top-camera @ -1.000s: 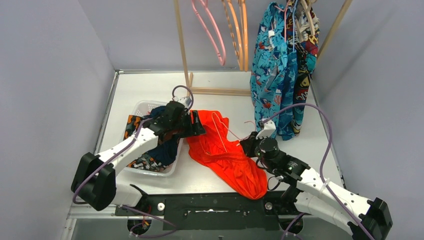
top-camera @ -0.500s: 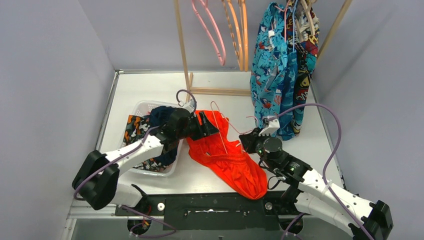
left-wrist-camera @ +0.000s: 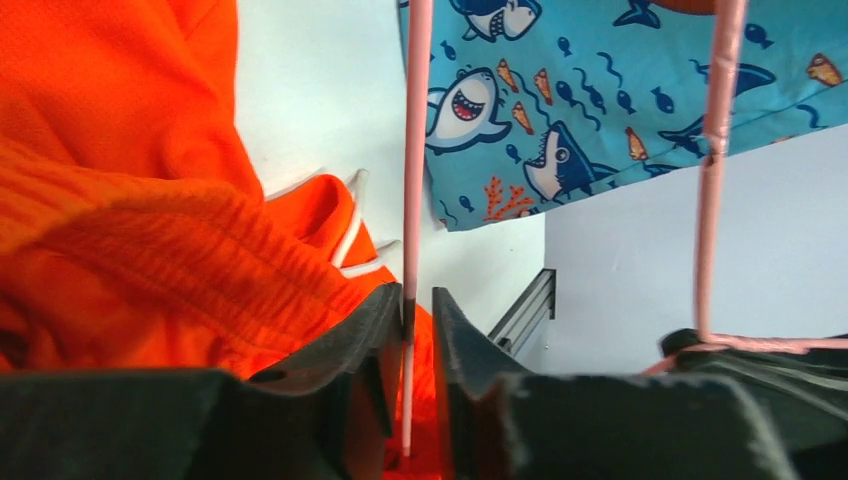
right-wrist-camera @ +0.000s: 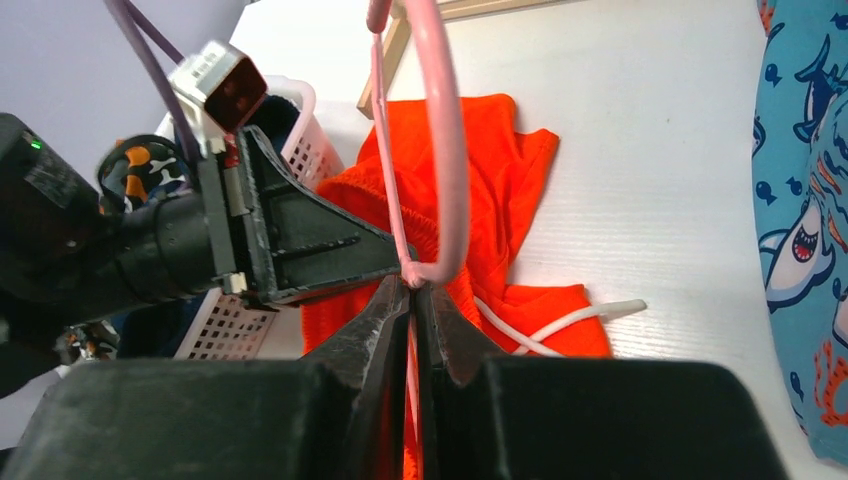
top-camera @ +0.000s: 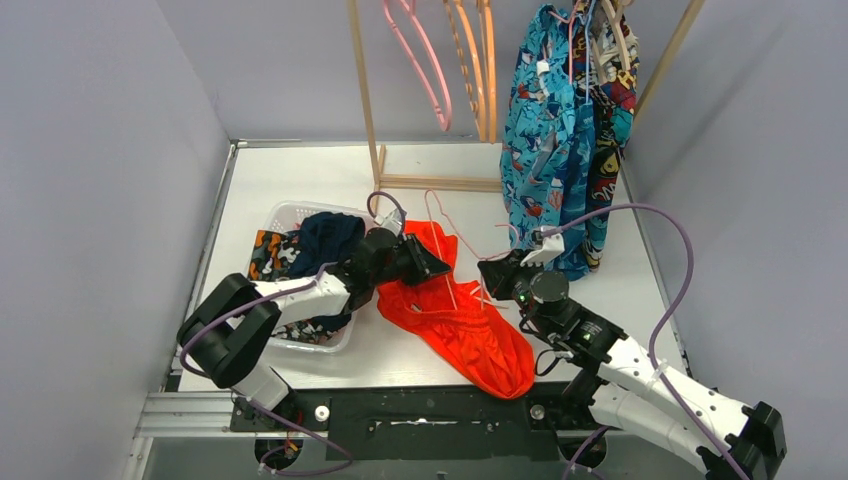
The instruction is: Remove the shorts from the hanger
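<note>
Since one second ago, left hand (left-wrist-camera: 409,385) has advanced rightward and closed on the pink hanger (left-wrist-camera: 414,180). Right hand (right-wrist-camera: 413,300) is clamped on the same hanger. Orange-red shorts (top-camera: 455,315) lie on the table (top-camera: 300,175), at 3 o'clock from the white basket (top-camera: 283,212).

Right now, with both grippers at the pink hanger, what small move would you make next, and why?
Probably firm up the left grip on the hanger, then let go with the right: the right gripper pinches the hanger, while the left gripper is at its wire, not the cloth.
</note>
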